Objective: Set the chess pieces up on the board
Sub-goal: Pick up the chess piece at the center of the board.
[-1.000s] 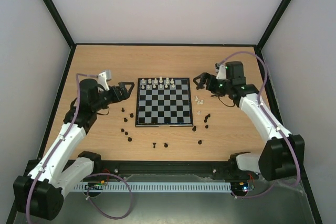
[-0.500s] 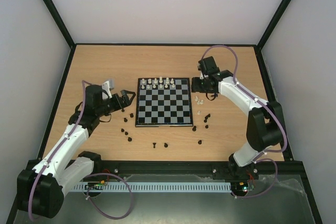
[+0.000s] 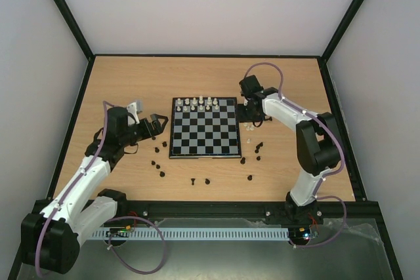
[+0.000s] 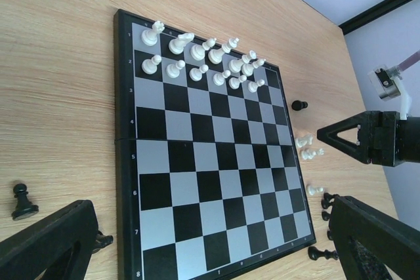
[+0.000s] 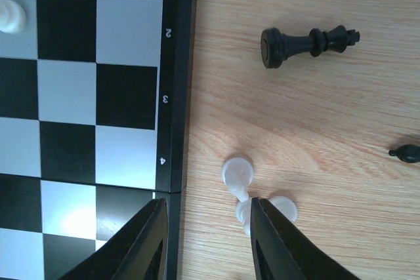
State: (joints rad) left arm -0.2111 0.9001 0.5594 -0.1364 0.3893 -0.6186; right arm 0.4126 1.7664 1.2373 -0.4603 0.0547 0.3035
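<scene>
**Q:** Where do the pieces lie?
**A:** White chess pieces [image 4: 197, 57] stand on the board's [image 3: 204, 127] two far rows. Black pieces [image 3: 161, 174] dot the desk [image 3: 131, 77] off its near and side edges.

**Q:** And the hands?
**A:** The left hand [image 4: 216, 240] is spread wide at the board's left edge. The right hand [image 5: 209, 218] is parted just off its right edge, at loose white pieces [image 5: 237, 174].

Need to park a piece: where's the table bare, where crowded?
Bare: the table between the board and the back frame; also the board's near six ranks. Crowded: white pieces at the right gripper, black pieces scattered right, near and left of the board.
</scene>
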